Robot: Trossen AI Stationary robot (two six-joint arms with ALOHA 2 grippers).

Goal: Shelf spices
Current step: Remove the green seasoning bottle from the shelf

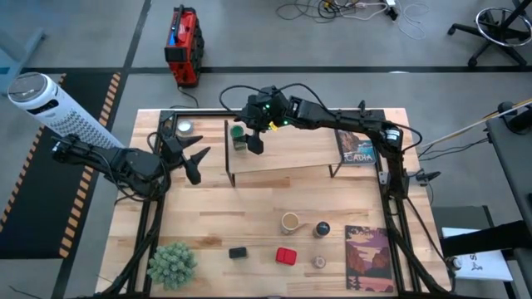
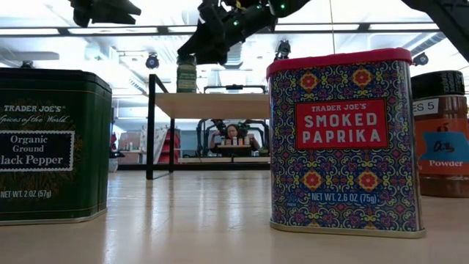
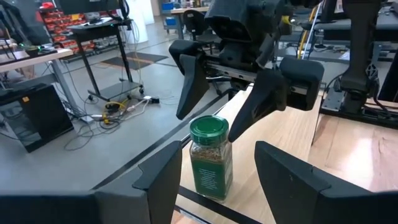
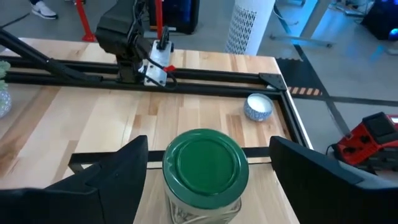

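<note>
The right claw (image 1: pixel 249 137), jaws apart, straddles the green-lidded jar (image 1: pixel 238 133) standing on the shelf (image 1: pixel 291 154)'s far-left end, not yet grasped, so closing on it comes next.

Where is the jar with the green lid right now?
In the high view, the green-lidded jar stands upright at the left end of the shelf, by its left upright. The open right gripper hangs around it, fingers apart on either side.
</note>
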